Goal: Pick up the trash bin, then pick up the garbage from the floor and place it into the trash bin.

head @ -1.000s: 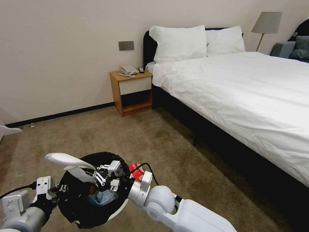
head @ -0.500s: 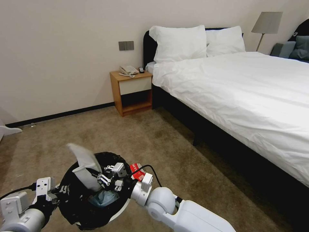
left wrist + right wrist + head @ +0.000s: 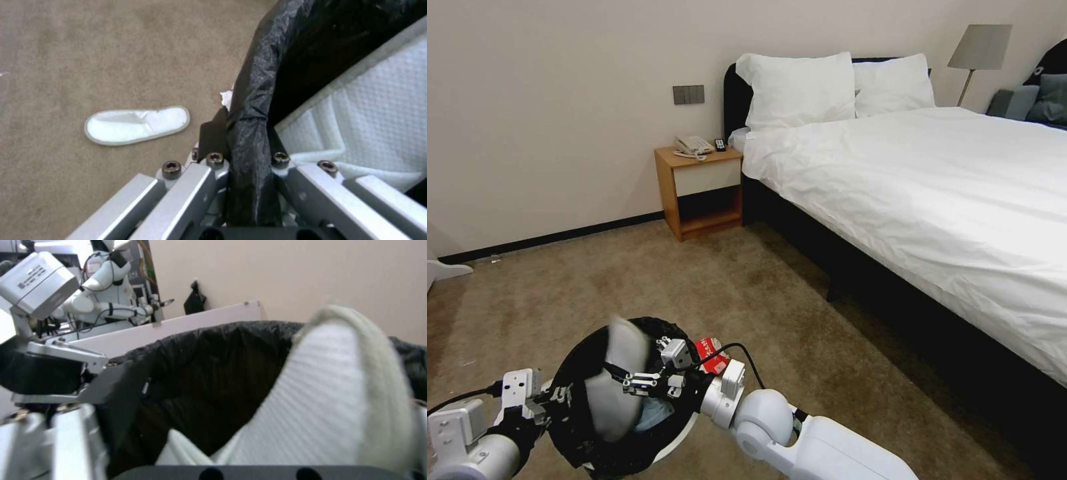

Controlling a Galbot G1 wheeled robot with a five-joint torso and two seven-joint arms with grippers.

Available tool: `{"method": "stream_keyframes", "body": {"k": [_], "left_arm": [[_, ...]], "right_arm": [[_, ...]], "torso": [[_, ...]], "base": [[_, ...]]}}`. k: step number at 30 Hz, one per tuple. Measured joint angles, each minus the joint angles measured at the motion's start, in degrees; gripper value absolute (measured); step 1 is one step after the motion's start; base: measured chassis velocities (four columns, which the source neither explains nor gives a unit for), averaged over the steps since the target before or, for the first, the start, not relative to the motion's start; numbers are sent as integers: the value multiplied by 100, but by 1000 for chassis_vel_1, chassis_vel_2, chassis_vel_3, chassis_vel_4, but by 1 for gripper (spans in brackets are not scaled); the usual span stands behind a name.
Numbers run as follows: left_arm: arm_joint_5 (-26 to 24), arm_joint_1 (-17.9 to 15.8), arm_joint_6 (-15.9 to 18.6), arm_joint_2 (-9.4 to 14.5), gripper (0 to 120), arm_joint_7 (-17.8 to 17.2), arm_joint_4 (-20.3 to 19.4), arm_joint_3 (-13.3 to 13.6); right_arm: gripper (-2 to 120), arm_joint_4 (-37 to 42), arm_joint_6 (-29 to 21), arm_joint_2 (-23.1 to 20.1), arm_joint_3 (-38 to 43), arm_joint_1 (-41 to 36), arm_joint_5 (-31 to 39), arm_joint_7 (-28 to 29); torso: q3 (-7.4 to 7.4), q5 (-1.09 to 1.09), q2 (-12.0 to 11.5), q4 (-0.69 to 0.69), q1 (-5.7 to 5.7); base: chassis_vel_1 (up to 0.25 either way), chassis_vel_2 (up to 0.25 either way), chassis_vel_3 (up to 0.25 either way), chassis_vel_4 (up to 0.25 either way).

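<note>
Lower left, left gripper clamped on the trash bin rim, right gripper releasing a white slipper upright inside it, second slipper on carpet beside, red packet behind, nightstand and bed upper right.

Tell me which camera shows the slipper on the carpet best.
The left wrist view: the loose slipper lies whole on the carpet, apart from the trash bin. The head and right wrist views instead show another slipper going into that bin.
</note>
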Motion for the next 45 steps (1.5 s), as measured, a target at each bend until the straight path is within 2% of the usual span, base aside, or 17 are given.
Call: {"method": "stream_keyframes", "body": {"k": [1,2,5,8,11,13,16,24,29,33,35,39,41,42,45], "left_arm": [[0,0,0,0,2,0,0,0],[1,1,0,-1,2,0,-2,0],[14,0,0,-6,2,-2,-2,0],[14,-9,-1,-6,2,-2,-2,0],[12,-40,-1,-6,2,-7,2,-3],[11,-56,-1,-13,2,-25,7,-4],[10,-54,-1,-19,2,-24,7,3],[50,-14,-1,-75,2,-33,16,-5],[117,28,-1,-145,2,-37,7,-16],[177,34,-1,-188,2,-37,5,-5],[190,57,-1,-219,2,-33,23,-25],[185,55,-1,-202,2,-33,68,-12],[164,41,-2,-171,2,-8,100,7],[164,41,-2,-171,2,-8,100,7],[163,32,-1,-147,2,29,151,33]], "right_arm": [[89,0,0,0,0,0,0,0],[97,50,-15,-34,-6,0,18,16],[100,209,-52,-193,-9,-24,55,47],[100,286,-61,-300,-5,-43,69,54],[100,409,-70,-515,26,-94,87,65],[100,567,-74,-818,97,-192,87,69],[100,644,-75,-932,147,-250,79,66],[100,1141,-24,-1557,774,-724,-58,37],[100,1355,12,-1728,1341,-1010,-62,62],[100,1419,12,-1736,1743,-1189,-62,123],[100,1405,-27,-1588,2419,-1537,-209,369],[100,1294,-86,-1432,3014,-1987,-464,555],[100,1266,-167,-1231,3638,-2496,-706,632],[100,1266,-167,-1231,3638,-2496,-706,632],[100,1323,-294,-761,4324,-3124,-1056,665]], "torso": [[0,0,0,0,0],[0,0,0,0,0],[0,0,0,0,0],[0,0,0,0,0],[0,1,0,0,0],[0,0,0,-1,0],[0,0,0,-1,0],[0,1,0,0,0],[0,1,0,0,0],[0,0,0,0,0],[0,0,0,1,0],[0,0,0,1,0],[0,0,0,-1,0],[0,0,0,-1,0],[0,0,0,0,0]], "base": [[0,0,0,0],[0,0,0,0],[0,0,0,0],[0,0,0,0],[0,0,0,0],[0,0,0,0],[0,0,0,0],[0,0,0,0],[0,0,0,0],[0,0,0,0],[0,0,0,0],[0,0,0,0],[0,0,0,0],[0,0,0,0],[0,0,0,0]]}}
